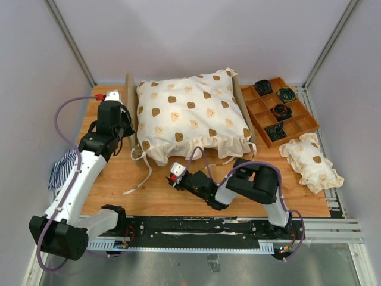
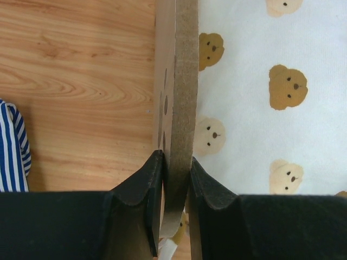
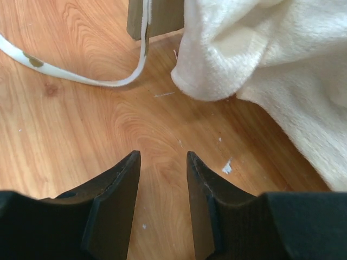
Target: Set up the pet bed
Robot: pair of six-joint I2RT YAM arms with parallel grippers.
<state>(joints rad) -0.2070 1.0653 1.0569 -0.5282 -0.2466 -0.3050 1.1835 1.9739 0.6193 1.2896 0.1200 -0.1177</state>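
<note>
Left gripper (image 2: 176, 162): 2 fingers (image 2: 146, 184) clamped narrow on the top edge of 1 plywood headboard panel (image 2: 186, 81), one pad on each face. Dark oval cutouts show on the panel face left of the fingers. Right of the fingers and touching the panel: 1 big white cushion (image 2: 271, 124) with a brown and cream bear print. Left of the fingers is bare wood table (image 2: 81, 81). Well out to the left sits 1 blue-and-white striped cloth (image 2: 11, 146).

Right gripper (image 3: 162, 157): 2 fingers (image 3: 122, 184) spread fairly wide, holding nothing, only tabletop between them. Ahead and left of the fingers, 1 white tie ribbon (image 3: 81, 78) lies curved on the table and runs up to a plywood frame piece (image 3: 157, 16) straight ahead. Ahead and right, the cream fleecy edge of the cushion hangs down to the table, apart from the fingertips.

Top view: the pet bed (image 1: 129, 89) is 1 frame standing mid-table, the cushion filling it between 2 upright end panels. The left gripper is on the left panel. The right gripper is low at the near edge of the cushion, among loose ties.

Well right of the right fingers:
- 1 brown tray (image 1: 297, 122) with square compartments and 4 dark items, each in its own compartment.
- 1 small bear-print pillow (image 1: 312, 162), just near of the tray.
</note>
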